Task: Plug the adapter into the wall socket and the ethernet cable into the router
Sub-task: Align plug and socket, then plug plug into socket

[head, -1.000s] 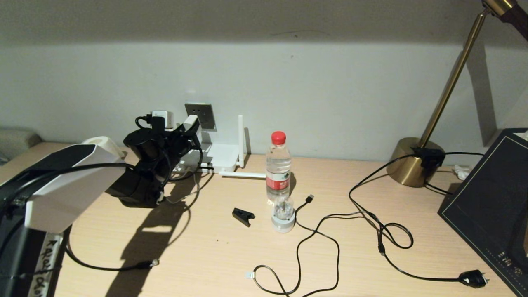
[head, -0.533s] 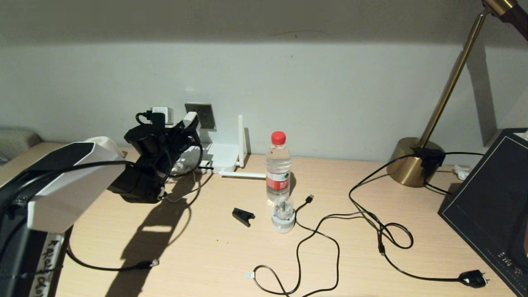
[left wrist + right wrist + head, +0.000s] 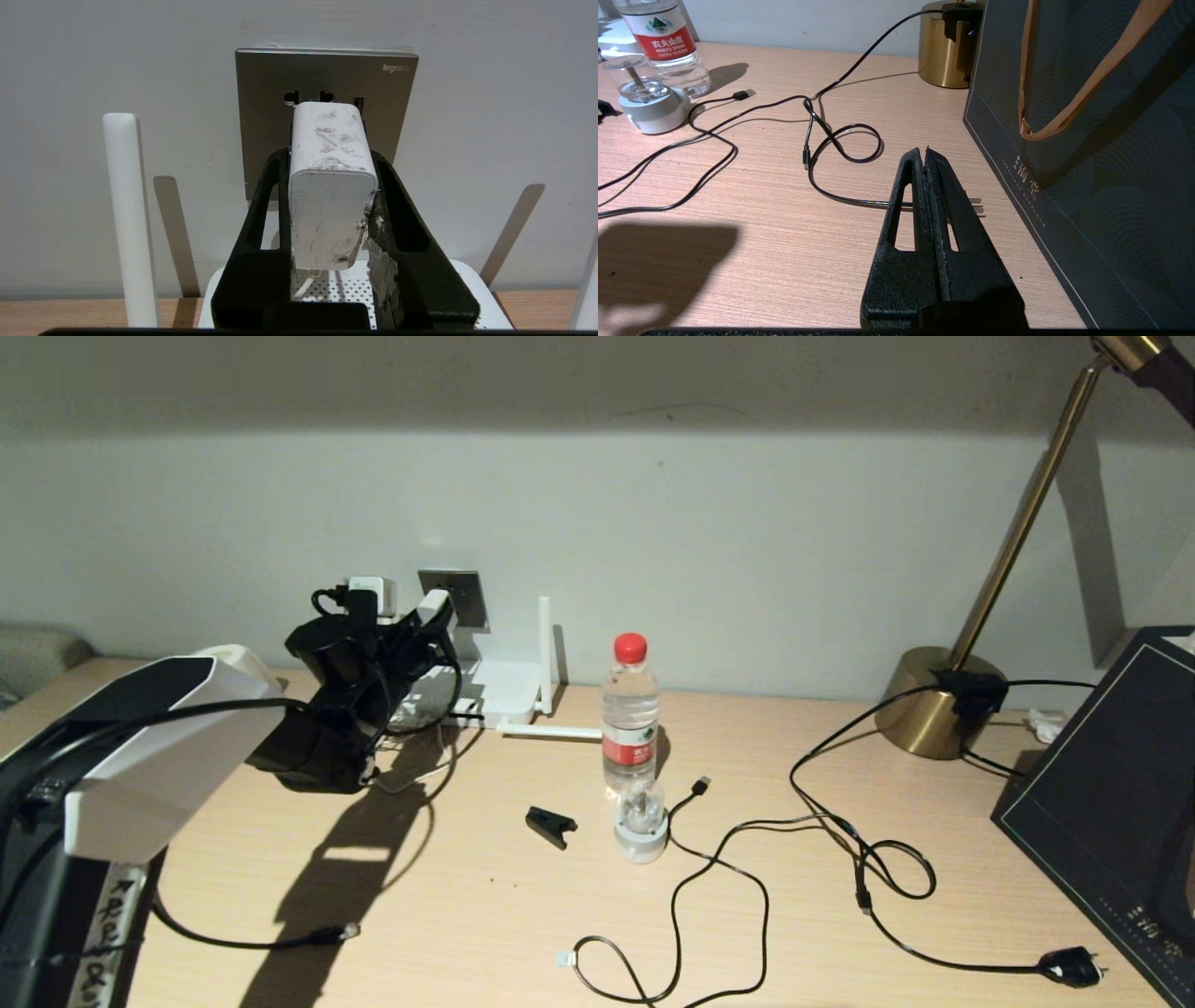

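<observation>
White adapter [image 3: 332,186] clamped in left end effector [image 3: 329,154]

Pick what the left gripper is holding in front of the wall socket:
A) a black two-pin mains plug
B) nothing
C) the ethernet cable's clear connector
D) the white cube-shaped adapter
D: in the left wrist view the left gripper clamps the adapter right at the wall socket.

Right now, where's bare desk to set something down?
Free: front centre, between the ethernet cable and the black clip; also between bottle and lamp base. Crowded: cords loop across the front right; left gripper holds the adapter at the socket, over the router.
</observation>
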Controlling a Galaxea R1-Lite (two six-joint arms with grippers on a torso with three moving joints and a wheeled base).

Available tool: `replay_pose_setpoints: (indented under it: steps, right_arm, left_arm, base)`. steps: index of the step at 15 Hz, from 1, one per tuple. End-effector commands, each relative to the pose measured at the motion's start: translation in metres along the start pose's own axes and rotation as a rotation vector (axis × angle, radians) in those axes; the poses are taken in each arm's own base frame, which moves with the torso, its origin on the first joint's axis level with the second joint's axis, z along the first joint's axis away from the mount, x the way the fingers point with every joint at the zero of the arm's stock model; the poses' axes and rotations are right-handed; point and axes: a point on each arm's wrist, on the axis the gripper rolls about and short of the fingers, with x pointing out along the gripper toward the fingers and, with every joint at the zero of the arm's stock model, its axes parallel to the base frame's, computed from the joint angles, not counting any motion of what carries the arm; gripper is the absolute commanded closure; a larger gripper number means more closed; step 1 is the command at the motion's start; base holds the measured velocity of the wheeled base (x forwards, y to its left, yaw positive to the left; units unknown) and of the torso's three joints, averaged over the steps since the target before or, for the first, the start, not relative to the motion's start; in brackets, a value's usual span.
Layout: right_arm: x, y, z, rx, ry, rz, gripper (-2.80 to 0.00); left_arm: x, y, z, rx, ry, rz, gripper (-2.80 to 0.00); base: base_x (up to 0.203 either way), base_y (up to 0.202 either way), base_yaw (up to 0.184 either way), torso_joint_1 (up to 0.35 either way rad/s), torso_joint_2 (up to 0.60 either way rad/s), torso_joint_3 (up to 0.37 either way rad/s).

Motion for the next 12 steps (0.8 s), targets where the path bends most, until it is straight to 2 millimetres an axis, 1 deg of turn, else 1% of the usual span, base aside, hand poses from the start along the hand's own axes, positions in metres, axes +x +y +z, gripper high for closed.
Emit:
replay_pose_setpoints:
  steps: [1, 12]
  right_arm:
    - [0.0020, 0.0000, -0.0099, -0.001, 0.036, 0.001, 0.00]
    - [0.0020, 0.0000, -0.0099, -0.001, 0.036, 0.001, 0.00]
  left_arm:
    - [0.0002, -0.0012, -0.0012, -0.001, 0.000, -0.003, 0.00]
    - [0.0031, -0.0004, -0.0003, 0.000, -0.012, 0.024, 0.00]
  base:
    - [0.000, 0.000, 0.000, 0.000, 0.00, 0.000]
    - [0.000, 0.000, 0.000, 0.000, 0.00, 0.000]
